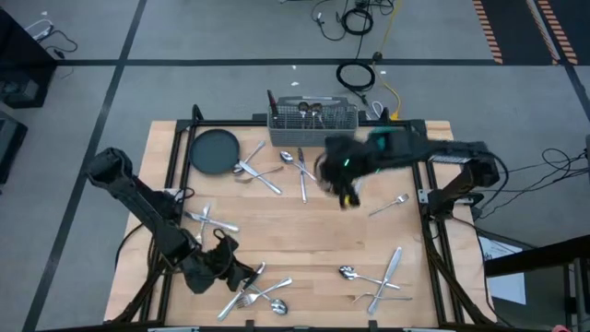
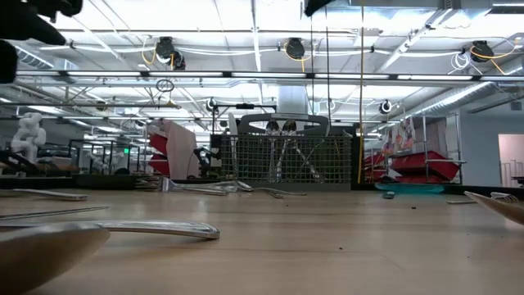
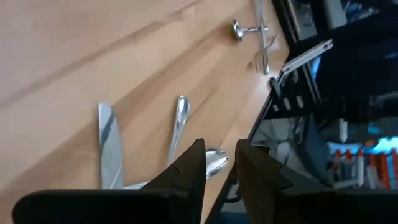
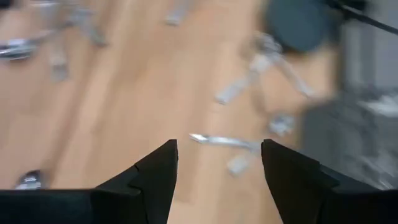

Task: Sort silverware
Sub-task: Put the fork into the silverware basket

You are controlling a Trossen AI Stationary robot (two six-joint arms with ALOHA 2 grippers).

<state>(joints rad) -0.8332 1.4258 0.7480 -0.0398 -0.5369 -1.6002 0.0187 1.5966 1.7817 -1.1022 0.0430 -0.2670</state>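
Pale wood table on grey floor; workshop racks beyond. Silverware scattered: a cluster by the dark plate at 11 o'clock, others at 5 and 7. Mesh caddy at 12 (some pieces inside). Right gripper hangs near centre, fingers apart, empty. Left gripper at 7 o'clock, fingers narrowly parted, empty.

Setting was an industrial robotics lab or workshop hall. The low view showed an open ceiling with long strip lights, exposed trusses and hanging cable reels. Red bins sat on racks behind the wooden table. A white humanoid figure stood far off. The high view showed grey floor with striped hazard tape and loose cables.
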